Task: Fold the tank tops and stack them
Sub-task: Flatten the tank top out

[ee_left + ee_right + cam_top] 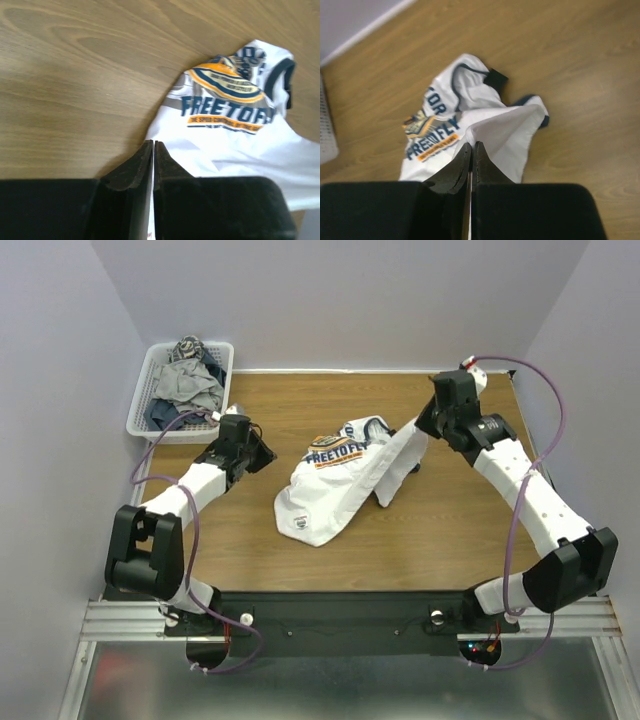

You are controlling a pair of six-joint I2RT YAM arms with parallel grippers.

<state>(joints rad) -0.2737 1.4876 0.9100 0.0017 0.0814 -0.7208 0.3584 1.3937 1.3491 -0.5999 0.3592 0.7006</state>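
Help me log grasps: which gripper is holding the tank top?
The right gripper: its fingers are shut on a raised flap of the white tank top. The left gripper, also shut, is apart from it in the top view.

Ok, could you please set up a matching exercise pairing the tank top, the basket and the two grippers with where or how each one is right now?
Things:
1. tank top
2. basket
3. left gripper
4. right gripper

Places or states:
a. at the far left corner, holding crumpled clothes
b. shut on a lifted white flap
c. crumpled in the middle, print up
d. shut, clear of the cloth, on its left

Pairs: 1-c, 2-a, 3-d, 4-b.
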